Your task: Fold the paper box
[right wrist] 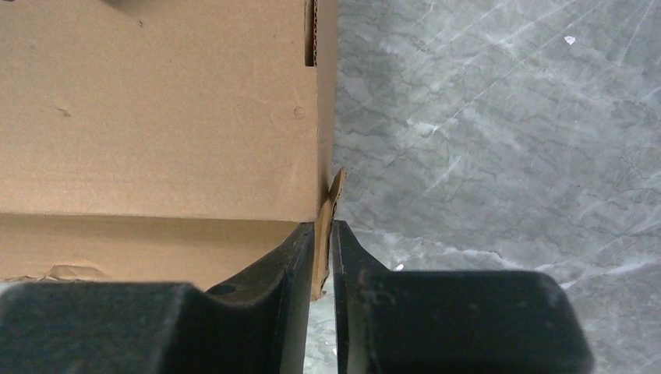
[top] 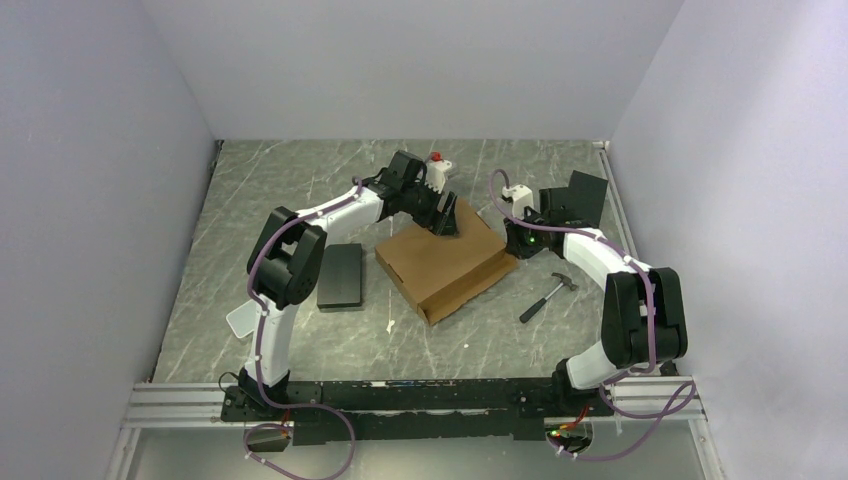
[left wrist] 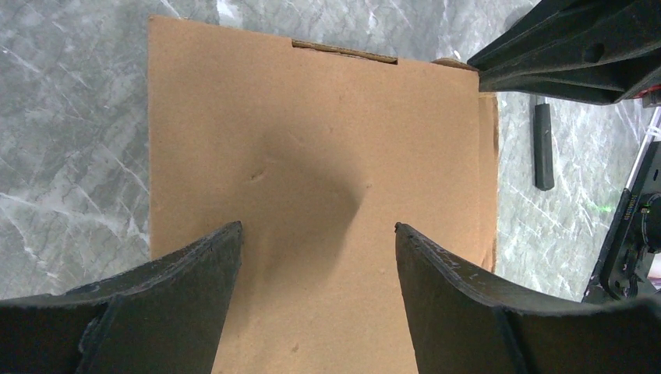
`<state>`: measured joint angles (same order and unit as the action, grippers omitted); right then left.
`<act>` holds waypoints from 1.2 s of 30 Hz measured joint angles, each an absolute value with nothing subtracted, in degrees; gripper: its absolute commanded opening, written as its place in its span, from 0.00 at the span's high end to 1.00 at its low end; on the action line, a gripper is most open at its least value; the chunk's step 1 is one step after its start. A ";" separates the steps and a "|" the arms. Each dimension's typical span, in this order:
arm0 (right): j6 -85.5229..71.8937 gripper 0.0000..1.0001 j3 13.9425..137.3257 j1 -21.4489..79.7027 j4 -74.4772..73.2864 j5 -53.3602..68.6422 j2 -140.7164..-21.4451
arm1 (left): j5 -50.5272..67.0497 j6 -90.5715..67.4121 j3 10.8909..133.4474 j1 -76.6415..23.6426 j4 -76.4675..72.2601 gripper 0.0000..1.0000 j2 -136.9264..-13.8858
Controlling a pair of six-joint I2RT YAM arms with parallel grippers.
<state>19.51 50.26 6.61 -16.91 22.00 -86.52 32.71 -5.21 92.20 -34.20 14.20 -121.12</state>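
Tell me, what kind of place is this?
Probably a robot testing booth: two robot arms bolted to a rail, plain walls around the table, and a cardboard box and hammer for practice.

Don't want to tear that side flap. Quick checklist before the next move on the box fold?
1. Right gripper has the side flap: ok, shut on it at the edge of the paper box.
2. Flap straight: not ok, its free tip bends away from the box.
3. Left gripper free: ok, open above the lid, nothing between its fingers.
4. Left gripper pressing on the lid: cannot tell.
5. Hammer and black block clear of the box: ok, both lie apart from it.
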 measured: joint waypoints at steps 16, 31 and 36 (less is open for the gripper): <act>20.45 0.68 50.63 4.21 -17.72 27.38 -83.83 | 32.71 -5.41 92.27 -34.20 14.24 0.22 -121.12; 20.27 0.61 51.92 -8.21 -22.85 37.21 -88.25 | 32.80 -5.43 92.27 -34.20 14.20 0.22 -121.12; 18.90 0.61 51.90 -10.04 -23.64 43.07 -92.25 | 33.12 -5.15 92.12 -34.11 14.00 0.22 -121.12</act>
